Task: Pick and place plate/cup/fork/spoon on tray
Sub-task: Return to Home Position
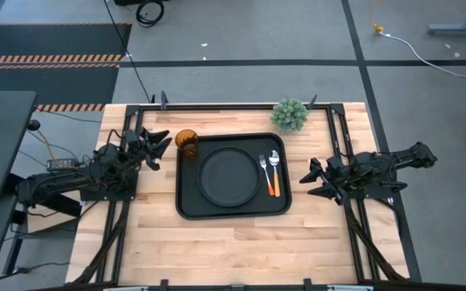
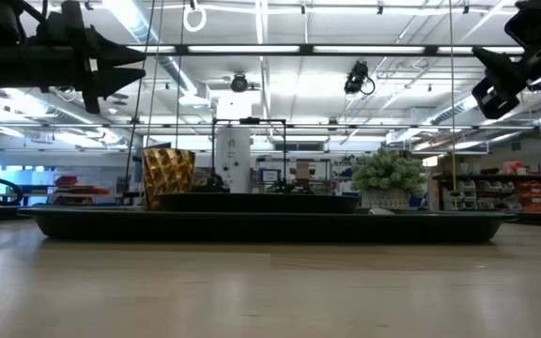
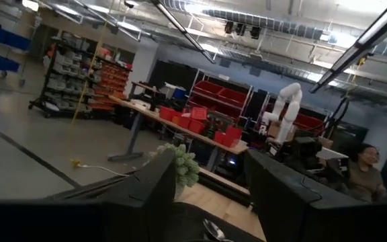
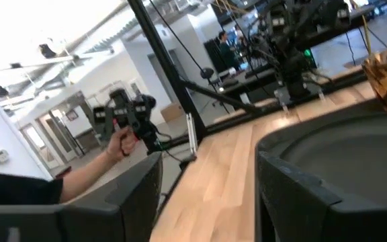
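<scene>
The black tray [image 1: 186,206] lies mid-table. On it rest the round plate [image 1: 230,176] and, to its right, the fork [image 1: 264,171] and the spoon [image 1: 274,168], side by side with their orange handles toward the near edge. The amber cup [image 1: 187,141] stands upright at the tray's far left corner; in the low view the tray's rim hides the foot of the cup [image 2: 167,176]. My left gripper [image 1: 163,151] hovers open beside the tray's left edge, close to the cup. My right gripper [image 1: 307,179] hovers open off the tray's right edge. Neither has anything between its fingers.
A spiky green plant [image 1: 290,115] stands at the far edge, right of the tray. Bare wood lies along the near side [image 1: 233,250]. In the room beyond, a person's hand [image 4: 121,142] holds a controller, and another person [image 3: 365,176] sits behind the table.
</scene>
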You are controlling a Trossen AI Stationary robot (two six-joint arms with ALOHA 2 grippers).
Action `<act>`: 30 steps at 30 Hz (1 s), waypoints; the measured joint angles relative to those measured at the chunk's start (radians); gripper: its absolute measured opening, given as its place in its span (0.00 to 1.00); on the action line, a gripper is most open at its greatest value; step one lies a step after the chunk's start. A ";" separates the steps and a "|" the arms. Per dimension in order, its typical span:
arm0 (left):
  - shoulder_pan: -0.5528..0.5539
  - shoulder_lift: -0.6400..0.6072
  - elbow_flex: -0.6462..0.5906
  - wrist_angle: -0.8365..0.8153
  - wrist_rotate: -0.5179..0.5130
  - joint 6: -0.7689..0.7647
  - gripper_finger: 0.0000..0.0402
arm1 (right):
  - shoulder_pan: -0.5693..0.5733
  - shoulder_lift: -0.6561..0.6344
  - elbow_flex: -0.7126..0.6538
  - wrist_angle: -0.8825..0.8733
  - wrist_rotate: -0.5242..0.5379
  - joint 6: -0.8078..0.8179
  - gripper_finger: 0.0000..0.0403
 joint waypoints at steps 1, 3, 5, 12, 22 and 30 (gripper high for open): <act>0.001 -0.001 0.000 0.002 -0.010 0.011 0.46 | 0.000 0.000 0.000 -0.010 0.000 0.001 0.62; 0.006 -0.001 0.000 0.012 -0.055 0.035 0.46 | 0.000 0.000 0.000 -0.040 0.000 0.000 0.60; 0.017 -0.001 0.003 0.016 -0.098 0.057 0.46 | 0.000 0.000 0.000 -0.071 0.002 -0.001 0.57; 0.087 -0.049 0.103 -0.270 -0.110 0.089 0.46 | 0.000 0.000 0.000 -0.109 0.058 -0.018 0.51; 0.118 -0.244 0.161 -0.461 0.063 0.101 0.46 | -0.001 0.001 0.000 -0.100 0.082 -0.034 0.50; 0.050 -0.251 0.106 -0.393 0.066 0.089 0.46 | -0.001 0.005 0.000 -0.096 0.098 -0.001 0.50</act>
